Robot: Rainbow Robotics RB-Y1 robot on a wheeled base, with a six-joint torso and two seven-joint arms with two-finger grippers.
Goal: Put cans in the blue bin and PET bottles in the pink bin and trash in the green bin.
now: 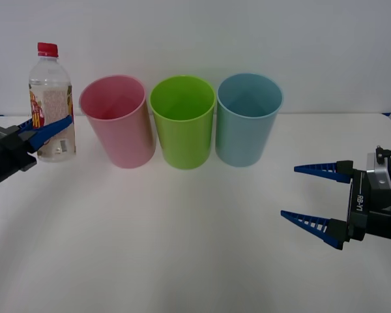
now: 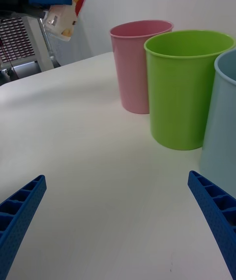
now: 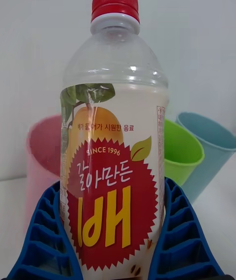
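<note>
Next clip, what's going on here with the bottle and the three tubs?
The left pincer is shut on the PET bottle, holding it upright by its label at the table's left side, beside the pink bin but not over it. The pink bin, green bin and blue bin stand in a row at the back, and nothing shows inside them from the front view. The right pincer sits open, raised over the table on the right, holding nothing.
</note>
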